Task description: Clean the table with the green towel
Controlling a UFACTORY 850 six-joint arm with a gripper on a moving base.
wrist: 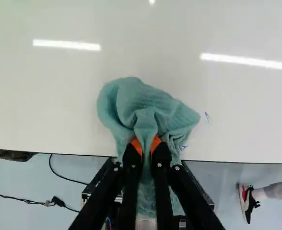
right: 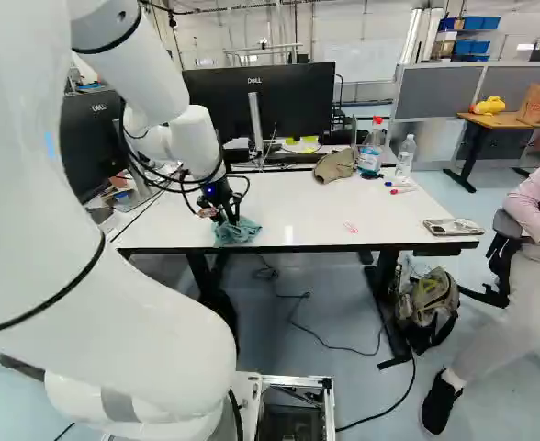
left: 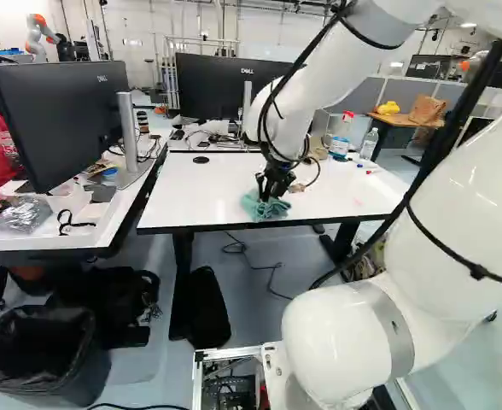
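At the near edge of the desk (right: pixel 298 207), left of that edge's middle in the right base view, the pincer (wrist: pixel 146 145) is clenched on a raised fold of the green towel (wrist: pixel 146 103), an orange pad to each side; the rest of the cloth spreads from the grip in loose, rumpled lobes against the white top. It should handle as a light, limp, knitted thing with nothing fragile about it; it will likely drag and bunch rather than push flat, so a low, steady pull suits it best. The thick central ridge looks the right hold, since a thin corner could slip out; a lower bite might scrape the pads on the desk. Just beside the towel, towards the near right corner, lie blue ink marks (wrist: pixel 207 116); farther out, by the far right corner, stand a red-capped bottle (right: pixel 371 154) and a clear bottle (right: pixel 405 158), best left unbrushed.
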